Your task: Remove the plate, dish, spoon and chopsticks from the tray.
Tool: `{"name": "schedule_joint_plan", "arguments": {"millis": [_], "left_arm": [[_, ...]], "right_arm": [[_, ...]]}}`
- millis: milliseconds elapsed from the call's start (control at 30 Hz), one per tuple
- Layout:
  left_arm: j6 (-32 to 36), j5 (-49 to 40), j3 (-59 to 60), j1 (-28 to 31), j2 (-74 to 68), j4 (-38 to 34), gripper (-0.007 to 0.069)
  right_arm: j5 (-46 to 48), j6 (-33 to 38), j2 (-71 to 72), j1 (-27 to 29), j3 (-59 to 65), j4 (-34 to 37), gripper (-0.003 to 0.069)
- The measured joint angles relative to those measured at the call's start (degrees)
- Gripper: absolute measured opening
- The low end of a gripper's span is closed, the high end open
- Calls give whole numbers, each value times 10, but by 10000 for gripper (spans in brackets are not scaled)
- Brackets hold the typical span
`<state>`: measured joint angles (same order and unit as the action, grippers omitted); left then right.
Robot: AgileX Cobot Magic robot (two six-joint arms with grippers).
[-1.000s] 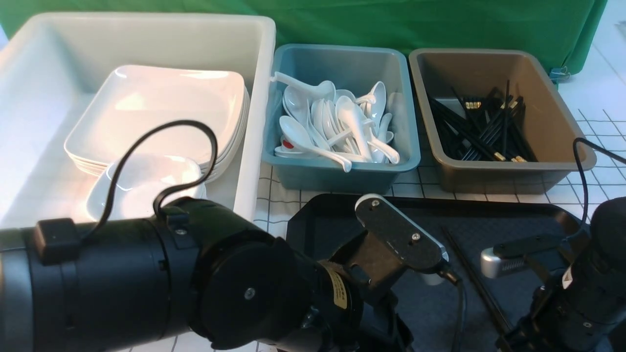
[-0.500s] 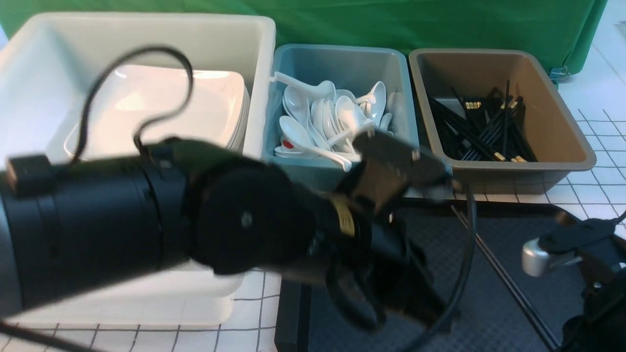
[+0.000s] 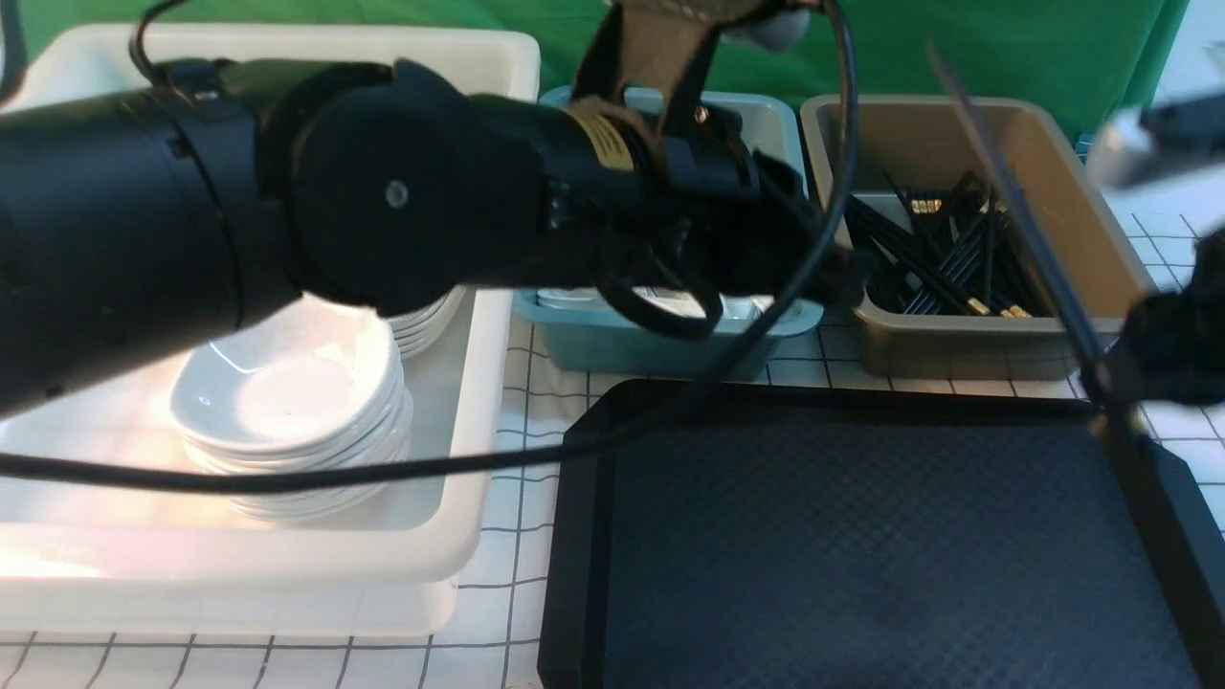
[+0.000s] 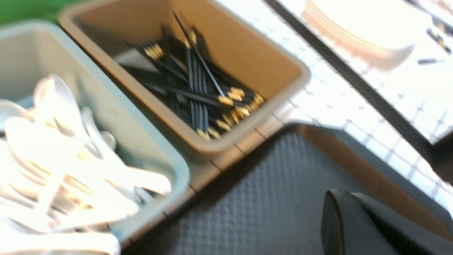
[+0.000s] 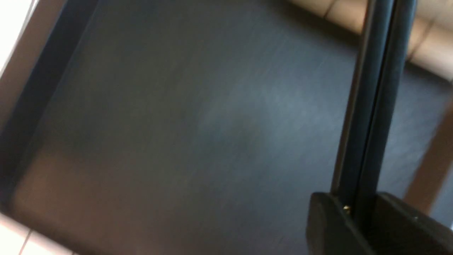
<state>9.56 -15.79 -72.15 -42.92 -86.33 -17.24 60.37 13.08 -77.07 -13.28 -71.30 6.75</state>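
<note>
Landmark: the tray (image 3: 861, 555), nearest the camera, its textured floor bare in the front view. No plate, dish or spoon lies on it, so I judge those steps done. Just off the tray's right edge, the right gripper (image 5: 361, 212) is clamped on the chopsticks (image 3: 1014, 206), which slant up and back from the tray's right rim toward the brown tub (image 3: 1101, 249) beyond it; held low on the shafts, presumably so the long free ends can be swung over that tub, where other black sticks already lie. Beyond the tray's far edge, the left arm (image 3: 287, 191) stretches across above the blue tub (image 3: 612, 335), hiding its contents in the front view. To the left of the tray sits the white tub (image 3: 459, 536) holding stacked small dishes (image 3: 287, 402). The right wrist view alone shows both sticks pinched side by side between the jaws. The left wrist view alone shows the spoons (image 4: 53, 170) heaped in the blue tub; of the left gripper (image 4: 357, 226) only one dark fingertip appears, but that gripper is shut and empty.
</note>
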Motion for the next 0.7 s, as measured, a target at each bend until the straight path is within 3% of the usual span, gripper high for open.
{"name": "schedule_joint_plan", "arguments": {"millis": [300,700], "left_arm": [[3,23,0,0,0,46,-3],[3,15,0,0,0,67,-3]], "right_arm": [[-41,20,-206,65,-189,-1,136],[-127,37,-425,70,-311,-7,136]]}}
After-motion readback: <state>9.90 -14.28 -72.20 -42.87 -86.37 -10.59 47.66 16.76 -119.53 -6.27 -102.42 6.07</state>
